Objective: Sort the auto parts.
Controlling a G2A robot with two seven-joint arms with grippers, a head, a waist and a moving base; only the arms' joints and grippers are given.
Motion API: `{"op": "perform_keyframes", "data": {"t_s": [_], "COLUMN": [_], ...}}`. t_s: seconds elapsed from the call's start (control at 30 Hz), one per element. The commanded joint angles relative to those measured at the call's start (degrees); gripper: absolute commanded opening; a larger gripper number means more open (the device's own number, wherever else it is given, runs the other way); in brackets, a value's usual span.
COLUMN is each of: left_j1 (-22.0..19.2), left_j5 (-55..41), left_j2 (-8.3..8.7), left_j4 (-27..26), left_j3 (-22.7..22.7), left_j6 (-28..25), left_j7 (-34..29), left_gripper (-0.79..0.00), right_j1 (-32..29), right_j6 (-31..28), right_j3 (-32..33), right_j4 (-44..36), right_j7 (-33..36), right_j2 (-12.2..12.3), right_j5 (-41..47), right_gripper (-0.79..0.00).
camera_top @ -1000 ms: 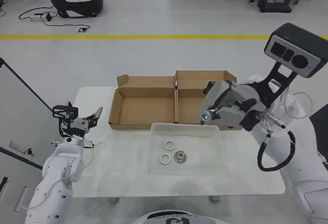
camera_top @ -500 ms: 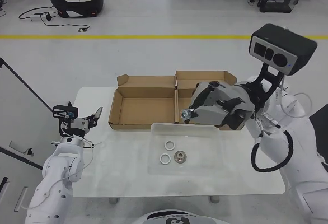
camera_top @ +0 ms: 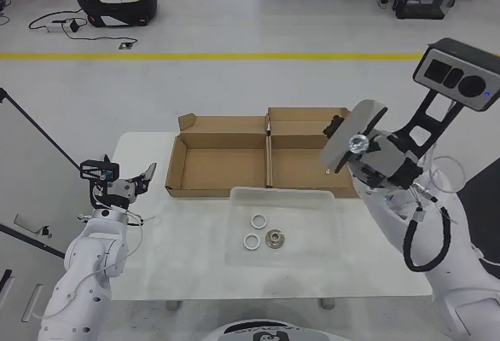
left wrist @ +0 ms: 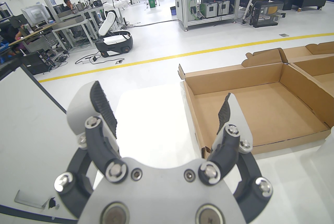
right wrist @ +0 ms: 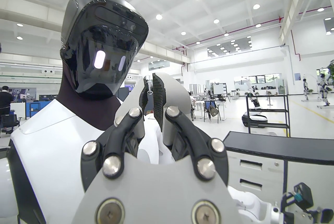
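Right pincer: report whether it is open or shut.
Shut on a small metal part: the right pincer clamps it between both pads, seen in the right wrist view.

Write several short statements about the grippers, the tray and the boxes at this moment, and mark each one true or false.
1. The left gripper is open and holds nothing. True.
2. The clear plastic tray holds three white rings. False: it holds two white rings and one round metal part.
3. The right gripper is shut on a small silver threaded part. True.
4. The two brown cardboard boxes stand far apart from each other. False: they stand side by side, just beyond the tray.
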Motion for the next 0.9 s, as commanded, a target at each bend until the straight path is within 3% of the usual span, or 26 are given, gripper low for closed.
{"op": "perform_keyframes", "data": {"t_s": [0.0, 0.2, 0.53, 0.87], "left_j1": [0.0, 0.0, 0.0, 0.0], "left_j5": [0.0, 0.0, 0.0, 0.0], "left_j2": [0.0, 0.0, 0.0, 0.0], "left_j4": [0.0, 0.0, 0.0, 0.0], "left_j3": [0.0, 0.0, 0.0, 0.0], "left_j6": [0.0, 0.0, 0.0, 0.0], "left_j7": [0.0, 0.0, 0.0, 0.0], "left_gripper": [0.0, 0.0, 0.0, 0.0], "right_j1": [-0.03, 0.38, 0.91, 0.87], "right_j6": [0.09, 1.45, 5.96, 0.73], "right_j3": [-0.21, -0.5, 0.39, 0.44], "right_j4": [-0.1, 0.25, 0.65, 0.56], "right_j7": [-0.58, -1.14, 3.46, 1.12], "right_j2": [-0.24, -0.87, -1.03, -2.0], "right_j5": [-0.33, -3.02, -7.36, -5.71], "right_gripper": [-0.785, -0.785, -0.785, -0.785]}}
